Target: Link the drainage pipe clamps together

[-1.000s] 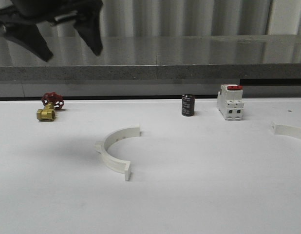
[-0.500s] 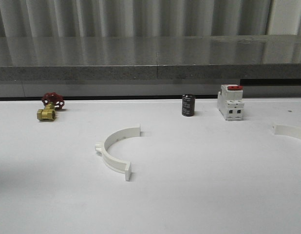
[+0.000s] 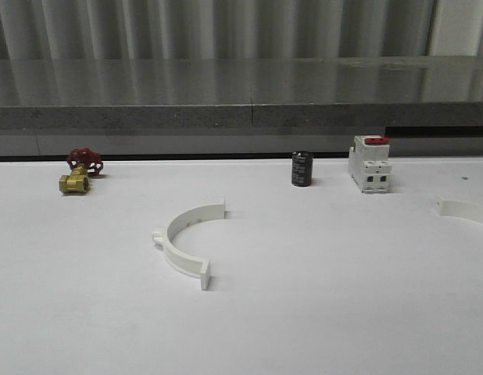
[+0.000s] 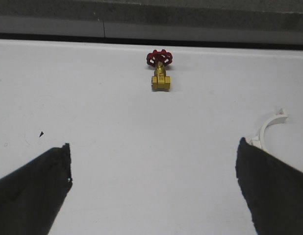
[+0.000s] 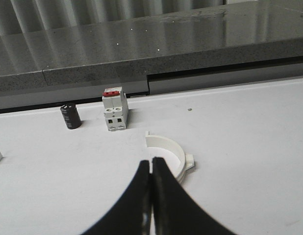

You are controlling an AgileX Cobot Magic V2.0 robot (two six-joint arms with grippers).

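2 white plastic half-ring clamps lie well apart on the matte white bench (image 3: 320, 312). The nearer white semicircular clamp (image 3: 186, 242), with flat end flanges and a small outer tab, sits left of centre, its opening facing right. The second white clamp half (image 3: 465, 210) lies at the right edge, just beyond the right hand (image 5: 151, 169), whose dark tapered fingers are pressed together. The left hand (image 4: 154, 181) is spread wide, empty. A brass valve with red handwheel (image 3: 79, 172), a black cylinder (image 3: 302, 169) and a white boxy breaker with red switch (image 3: 370, 163) line the far side.

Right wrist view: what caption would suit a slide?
Shut gripper poised before a white half-ring, breaker beyond.
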